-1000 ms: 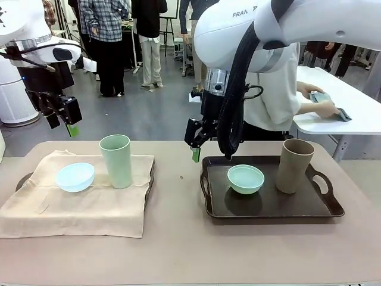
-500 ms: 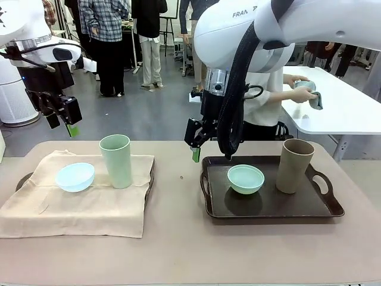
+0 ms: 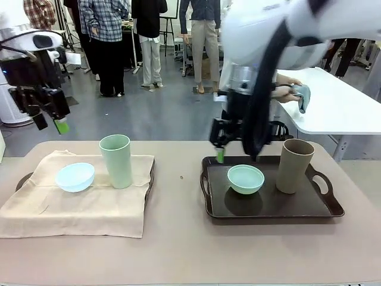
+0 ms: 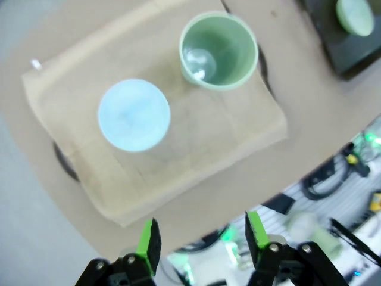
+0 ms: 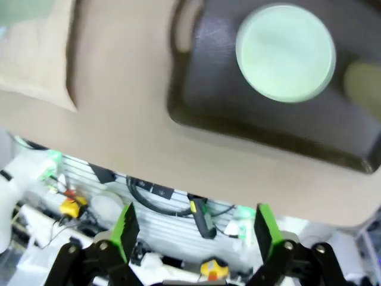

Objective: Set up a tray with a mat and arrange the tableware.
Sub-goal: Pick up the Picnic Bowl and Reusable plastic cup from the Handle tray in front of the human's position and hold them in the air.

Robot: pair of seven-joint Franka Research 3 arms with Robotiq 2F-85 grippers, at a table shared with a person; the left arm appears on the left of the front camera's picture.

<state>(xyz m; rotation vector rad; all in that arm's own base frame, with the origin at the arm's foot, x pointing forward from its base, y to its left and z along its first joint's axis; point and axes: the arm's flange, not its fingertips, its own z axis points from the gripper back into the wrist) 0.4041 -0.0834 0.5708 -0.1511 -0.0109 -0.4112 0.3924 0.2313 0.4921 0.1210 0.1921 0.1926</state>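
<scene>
On the left, a beige mat (image 3: 77,205) drapes over a dark tray (image 3: 150,177). A pale blue bowl (image 3: 75,176) and a light green cup (image 3: 116,161) stand on the mat. My left gripper (image 3: 51,124) hangs open and empty, high above the mat's far left corner. From the left wrist I look down on the blue bowl (image 4: 134,114), the green cup (image 4: 218,50) and the mat (image 4: 196,149). On the right, a second dark tray (image 3: 268,205) holds a mint green bowl (image 3: 246,179) and a tan cup (image 3: 294,165). My right gripper (image 3: 219,154) is open over this tray's far left edge. The mint bowl (image 5: 286,52) shows in the right wrist view.
A person stands behind the far side of the table and holds a cloth (image 3: 300,95) over a white side table (image 3: 345,110). Several people stand farther back. Bare tabletop (image 3: 178,238) lies between the two trays and along the front edge.
My right arm has swung to the right, and its gripper now sits over the right tray's far left edge. My left gripper has shifted left and slightly up. The person lifted the cloth.
</scene>
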